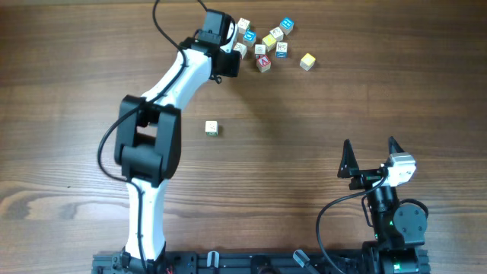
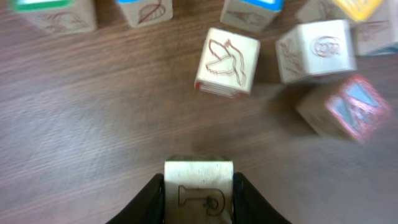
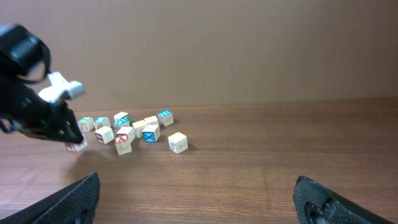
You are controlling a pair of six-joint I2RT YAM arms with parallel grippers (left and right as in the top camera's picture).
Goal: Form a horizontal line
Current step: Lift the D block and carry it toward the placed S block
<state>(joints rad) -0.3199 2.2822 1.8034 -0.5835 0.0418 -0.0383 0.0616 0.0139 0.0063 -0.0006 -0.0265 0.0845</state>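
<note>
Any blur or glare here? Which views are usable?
Left wrist: the held block is fairly sharp, but the red block at the right is blurred. Right wrist: the left arm is blurred. Overhead: crisp and evenly lit, with soft shadows.

Wooden table (image 1: 319, 114): cube cluster (image 1: 266, 42) near far edge, lone cube (image 1: 211, 129) mid-table, well apart.

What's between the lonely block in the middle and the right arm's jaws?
Nothing: only bare table lies between the lone block and the right gripper, in the overhead view.
</note>
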